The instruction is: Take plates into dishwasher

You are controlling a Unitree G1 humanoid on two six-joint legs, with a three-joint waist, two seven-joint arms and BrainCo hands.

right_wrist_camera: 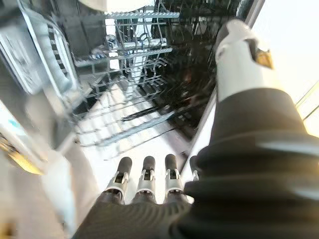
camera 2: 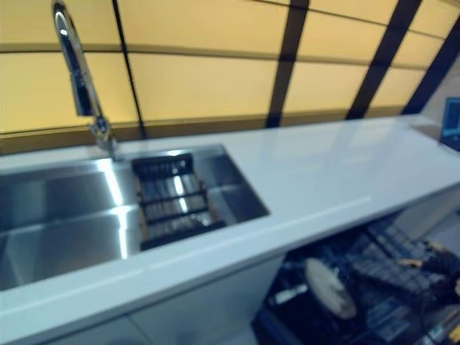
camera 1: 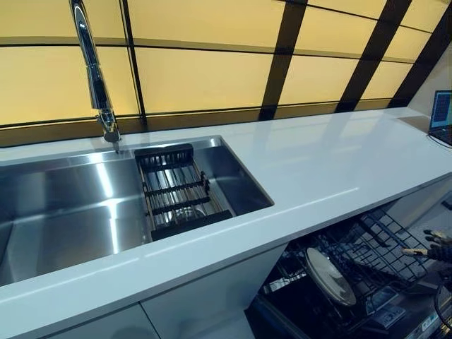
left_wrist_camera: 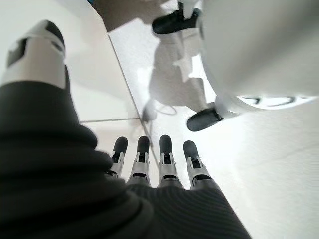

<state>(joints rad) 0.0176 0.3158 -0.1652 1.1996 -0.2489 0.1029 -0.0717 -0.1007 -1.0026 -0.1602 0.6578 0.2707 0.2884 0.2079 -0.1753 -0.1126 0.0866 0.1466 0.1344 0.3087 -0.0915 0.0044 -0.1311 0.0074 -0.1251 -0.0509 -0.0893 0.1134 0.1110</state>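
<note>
- The round white ceramic plate [camera 1: 329, 275] stands on edge in the black wire dishwasher rack [camera 1: 367, 251], left of the right hand [camera 1: 436, 247].
- Both hands empty, fingers straight; left hand [left_wrist_camera: 154, 167] hangs idle.
- The plate is probably stiff, slick and breakable: pinch its rim.

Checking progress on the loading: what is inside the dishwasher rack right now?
One white plate stands on edge in the dark wire dishwasher rack. The countertop covers the rack's back part, so more there cannot be seen.

Bright backlit amber panels [camera 1: 205, 70], glare streaks in steel sink [camera 1: 63, 205], right eye view blurred
</note>
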